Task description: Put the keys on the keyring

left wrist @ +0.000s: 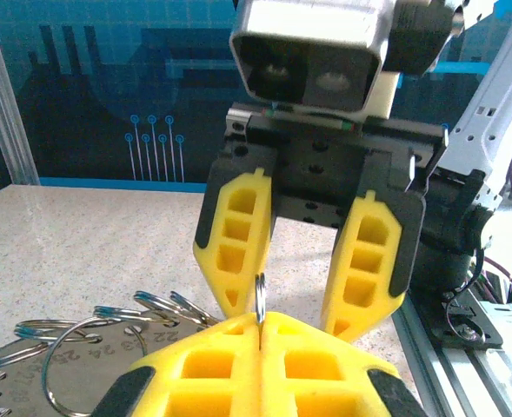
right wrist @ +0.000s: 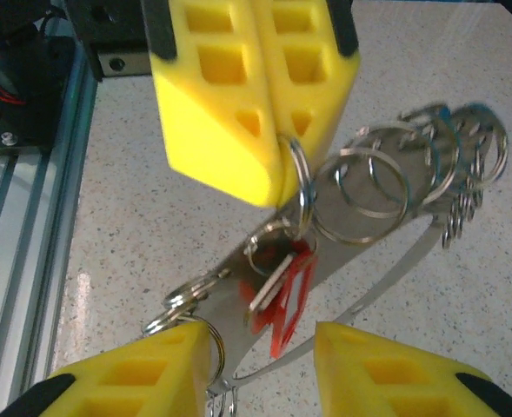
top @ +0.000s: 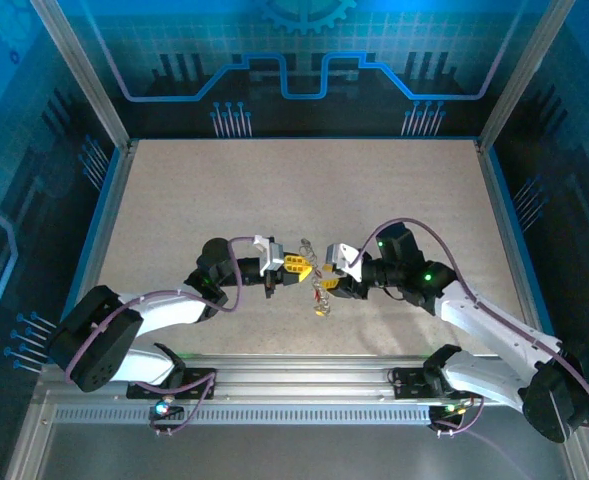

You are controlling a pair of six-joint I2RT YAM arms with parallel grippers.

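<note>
Keyring (right wrist: 302, 187), a thin silver loop, is held upright above the middle of the speckled tabletop (top: 274, 190), pinched at its edge by the left tool (right wrist: 277, 169), whose yellow fingers are pressed tightly together on it. Seen from the left wrist, the loop (left wrist: 260, 297) rises edge-on from between those closed fingers. A red-tagged key (right wrist: 290, 300) with a silver blade hangs just below the loop. It dangles over a shiny metal strip (right wrist: 386, 278) that carries a row of spare rings (right wrist: 373, 178). The right tool (right wrist: 264, 369) faces the left one at close range. Its yellow fingers stand apart with nothing gripped between them, and the red tag hangs just above the gap. From overhead, both tools (top: 296, 265) (top: 327, 279) meet nose to nose at the centre of the tabletop.
</note>
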